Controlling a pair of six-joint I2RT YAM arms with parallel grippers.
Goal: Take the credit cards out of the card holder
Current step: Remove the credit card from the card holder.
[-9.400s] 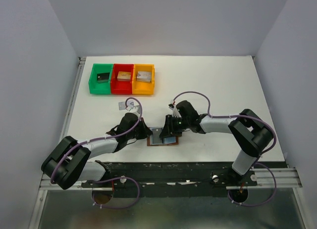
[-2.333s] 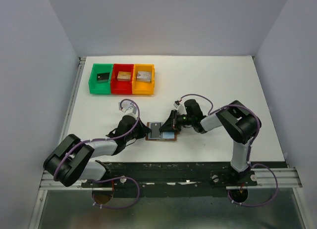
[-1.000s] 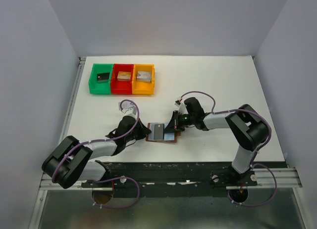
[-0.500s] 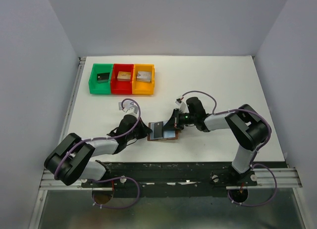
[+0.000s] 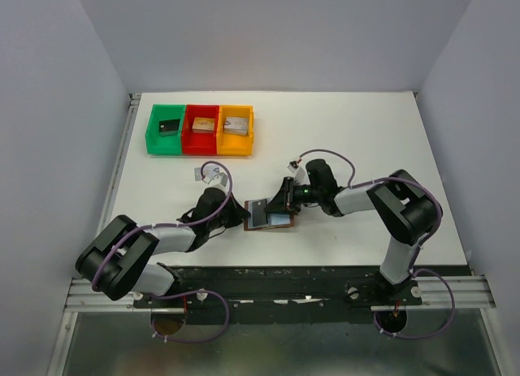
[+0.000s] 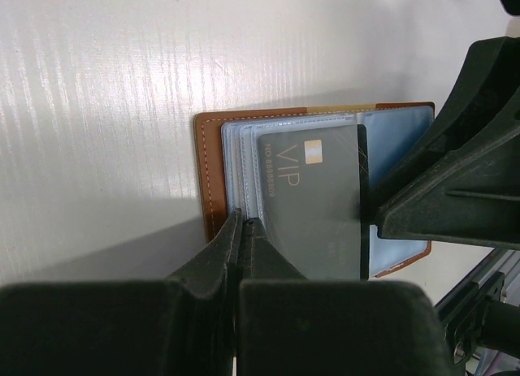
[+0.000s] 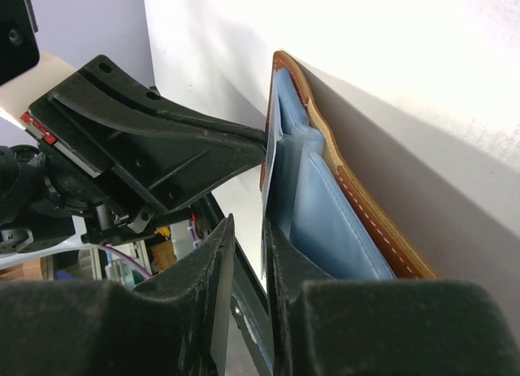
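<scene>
Two arms meet at the lower centre of the white table (image 5: 366,132), over the task's object. Three plastic trays (image 5: 200,131), green, red and orange, sit side by side at upper left, each holding a small block.

The card holder (image 5: 268,217) lies open and flat, brown leather outside and light blue lining within, between the two tools. The left gripper (image 6: 242,230) is fully closed, its tips at the holder's lower left edge. Whether it nips a layer or merely pins the leather down cannot be told. The right gripper (image 7: 250,238) comes in from the opposite side with its jaws a little apart. A thin card edge stands in the gap against one finger, with daylight beside it, so no firm pinch is evident.

A grey card (image 6: 313,201) lies face up on the blue pockets, at the centre of the left wrist view. Other cards are not separately distinguishable.

Assessment of handling: the card is light, thin, stiff and smooth, and likely to slip from a shallow pinch. The free edge facing the right gripper is the place to take it. The holder is soft and light and would drag along unless restrained.

Legible writing: "VIP" on the card face, beside a small chip. A smaller line below is unreadable.
</scene>
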